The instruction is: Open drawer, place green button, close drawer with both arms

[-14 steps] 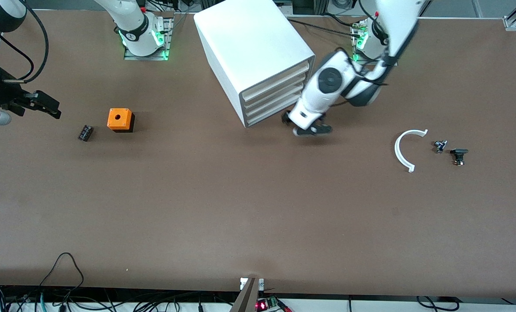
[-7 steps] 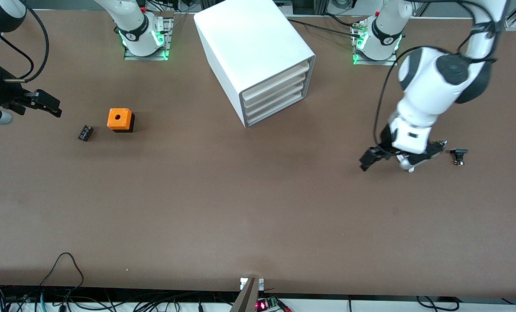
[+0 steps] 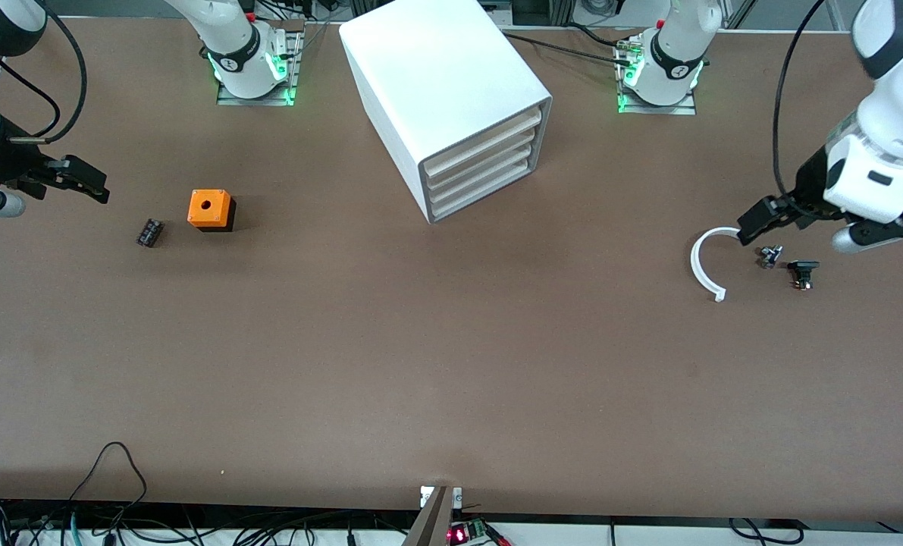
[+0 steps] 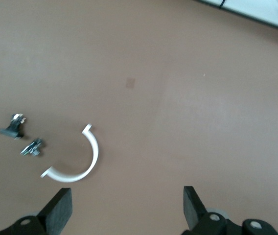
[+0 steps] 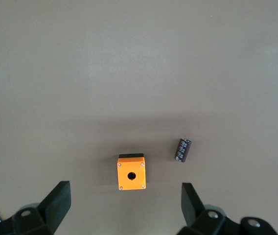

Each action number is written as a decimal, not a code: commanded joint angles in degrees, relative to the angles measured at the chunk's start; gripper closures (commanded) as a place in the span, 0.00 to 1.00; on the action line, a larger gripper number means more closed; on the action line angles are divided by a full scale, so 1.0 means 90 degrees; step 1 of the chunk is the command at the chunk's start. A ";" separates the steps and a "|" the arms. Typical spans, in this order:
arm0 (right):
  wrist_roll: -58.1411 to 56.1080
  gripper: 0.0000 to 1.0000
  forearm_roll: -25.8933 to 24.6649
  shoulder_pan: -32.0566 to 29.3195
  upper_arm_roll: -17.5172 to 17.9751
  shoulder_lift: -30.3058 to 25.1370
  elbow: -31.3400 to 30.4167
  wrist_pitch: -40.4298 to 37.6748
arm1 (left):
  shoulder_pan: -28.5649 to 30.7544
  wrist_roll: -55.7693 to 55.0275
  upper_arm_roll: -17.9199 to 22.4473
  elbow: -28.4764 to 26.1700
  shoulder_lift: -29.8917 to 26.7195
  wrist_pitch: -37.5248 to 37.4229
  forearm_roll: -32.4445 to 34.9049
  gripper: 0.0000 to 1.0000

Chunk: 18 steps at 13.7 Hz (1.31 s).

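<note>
The white cabinet [image 3: 443, 83] stands between the two arm bases with all its drawers pushed in. The drawer [image 3: 483, 192] is the lowest one. A small dark stubby part, which I take for the button [image 3: 802, 271] [image 4: 12, 126], lies at the left arm's end of the table. I make out no green cap on it. My left gripper [image 3: 819, 226] [image 4: 125, 208] hangs open and empty above the table close to that part. At the right arm's end my right gripper [image 3: 38, 193] [image 5: 123, 201] waits open and empty, over the table beside the orange cube [image 3: 210, 209] [image 5: 131, 172].
A white half-ring [image 3: 705, 262] [image 4: 80, 161] and a tiny metal piece [image 3: 769, 255] [image 4: 32, 148] lie beside the dark part. A small black cylinder [image 3: 149, 232] [image 5: 183, 149] lies by the orange cube. Cables run along the table's near edge.
The left arm has swung away from the cabinet's drawer fronts to the small parts at its own end of the table. The right arm has stayed where it was.
</note>
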 commanded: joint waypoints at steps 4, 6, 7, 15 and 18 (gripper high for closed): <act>-0.0112 0.00 0.0070 0.0006 -0.0003 -0.0078 0.0015 -0.0094 | -0.0037 0.0169 -0.0102 0.0580 0.0101 -0.0732 0.0080 0.00; -0.0112 0.00 0.0070 0.0006 -0.0003 -0.0078 0.0015 -0.0094 | -0.0018 0.0208 0.0044 0.0580 0.0072 -0.0742 -0.0008 0.00; -0.0112 0.00 0.0070 0.0006 -0.0003 -0.0078 0.0015 -0.0094 | -0.0018 0.0392 0.0054 0.0561 -0.0025 -0.0752 -0.0008 0.00; -0.0112 0.00 0.0070 0.0006 0.0016 -0.0088 0.0015 -0.0094 | 0.0021 0.2415 0.0064 0.0697 0.0062 -0.0889 0.0090 0.00; -0.0112 0.00 0.0070 0.0006 0.0016 -0.0088 0.0015 -0.0084 | 0.0080 0.2348 0.0064 0.0707 0.0081 -0.0889 0.0080 0.00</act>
